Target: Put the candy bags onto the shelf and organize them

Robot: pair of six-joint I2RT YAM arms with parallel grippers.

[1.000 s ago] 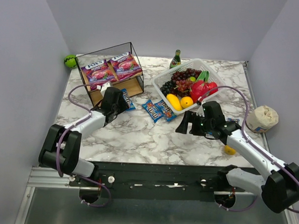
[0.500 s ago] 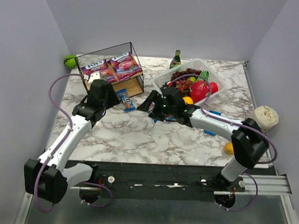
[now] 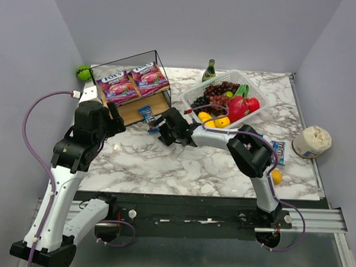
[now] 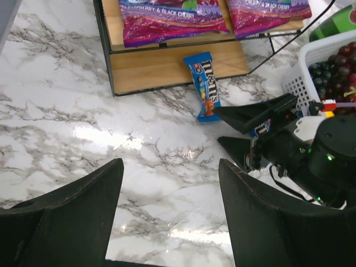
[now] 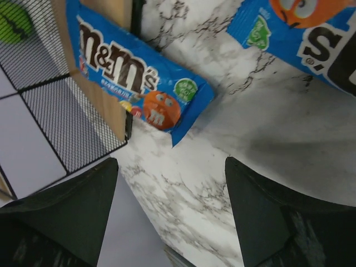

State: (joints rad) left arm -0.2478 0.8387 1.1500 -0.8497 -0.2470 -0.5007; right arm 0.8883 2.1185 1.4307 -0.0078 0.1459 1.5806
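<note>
So the right arm has swung all the way over from the right side of the counter [image 3: 164, 168]. Its fingers [image 5: 267, 211] now sit just beside the blue packet [image 5: 139, 83] at the foot of the shelf [image 3: 131, 111]. The left arm has lifted and backed off from the shelf front. Both pairs are spread wide with nothing in them, left fingers [image 4: 72, 206] included.

That packet lies half on the lower board, half on the marble, left of centre in the top view. The two purple bags [image 3: 118, 86] are flat on the top board.

What worries me: the packet is thin and flat, so a pinch could just skid it along. A push from the right could jam it against the black wire frame or nudge the whole shelf. The arms are also pretty near each other.

The right wrist view shows a second blue packet [image 5: 300, 39] in its upper right, which the arm hides from above. The top view alone catches another packet [image 3: 279, 151] far right, well apart from the shelf.
</note>
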